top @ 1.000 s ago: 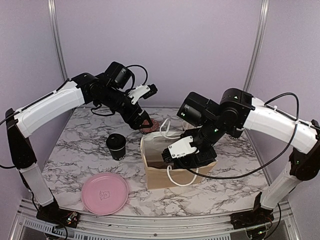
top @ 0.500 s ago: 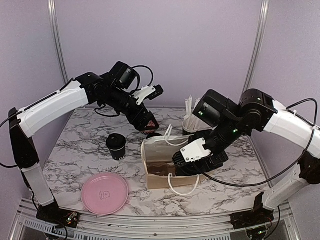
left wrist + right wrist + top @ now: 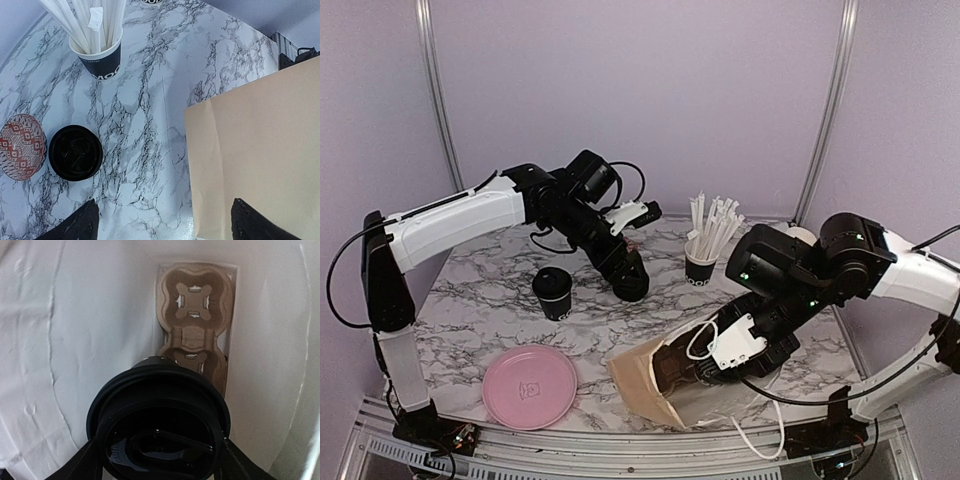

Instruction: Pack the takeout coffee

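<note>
One takeout coffee, a black cup with a round black lid, sits between the fingers of my right gripper, which is shut on it inside the paper bag. The bag lies tipped on its side near the front edge, its mouth around my right gripper. A brown pulp carrier rests at the bag's far end. Another lidded cup stands left of centre. My left gripper hangs open and empty over the table, with a lidded cup to its left.
A black cup of white straws stands at the back. A red patterned bowl lies next to the lidded cup. A pink plate sits front left. One of the bag's white handles trails over the front edge.
The bag has gone from upright to tipped on its side and slid toward the front right with my right arm. My left arm swung right and lowered toward the table's middle.
</note>
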You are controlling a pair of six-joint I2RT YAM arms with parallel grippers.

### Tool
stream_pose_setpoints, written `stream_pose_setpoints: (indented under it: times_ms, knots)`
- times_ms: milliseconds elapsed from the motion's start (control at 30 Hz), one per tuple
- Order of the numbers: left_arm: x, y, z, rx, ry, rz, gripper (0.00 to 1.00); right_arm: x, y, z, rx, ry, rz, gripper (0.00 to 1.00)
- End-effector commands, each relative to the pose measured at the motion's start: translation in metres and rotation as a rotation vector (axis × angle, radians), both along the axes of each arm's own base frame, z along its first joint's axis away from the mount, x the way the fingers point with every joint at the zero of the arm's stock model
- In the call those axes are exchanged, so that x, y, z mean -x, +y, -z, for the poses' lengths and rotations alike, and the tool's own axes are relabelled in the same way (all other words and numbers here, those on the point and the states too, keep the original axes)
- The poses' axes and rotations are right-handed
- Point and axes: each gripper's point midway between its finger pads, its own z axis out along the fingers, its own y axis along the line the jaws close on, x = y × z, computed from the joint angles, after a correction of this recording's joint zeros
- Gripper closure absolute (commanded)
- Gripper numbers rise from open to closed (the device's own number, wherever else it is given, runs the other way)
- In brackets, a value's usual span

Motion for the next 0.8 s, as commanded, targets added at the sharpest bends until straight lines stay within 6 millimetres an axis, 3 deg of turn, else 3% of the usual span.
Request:
stream_pose_setpoints:
  times_ms: [0,167,333,467,767]
  knots:
    - [0.014,-0.008,0.004,0.017,0.039,0.034,0.08,-0.011,-0.001,-0.007,-0.043,-0.081,0.032,0.67]
    - [0.019,-0.014,0.016,0.011,0.076,0.046,0.08,-0.028,0.007,-0.007,-0.104,-0.175,0.070,0.67]
    - [0.022,-0.022,0.035,-0.004,0.125,0.062,0.08,-0.030,0.014,-0.010,-0.155,-0.210,0.035,0.67]
    - [0.021,-0.027,0.039,-0.002,0.130,0.072,0.08,-0.030,0.015,-0.009,-0.163,-0.218,0.018,0.67]
    - [0.010,-0.032,0.035,-0.001,0.089,0.073,0.07,-0.002,0.003,-0.017,-0.245,-0.149,-0.083,0.67]
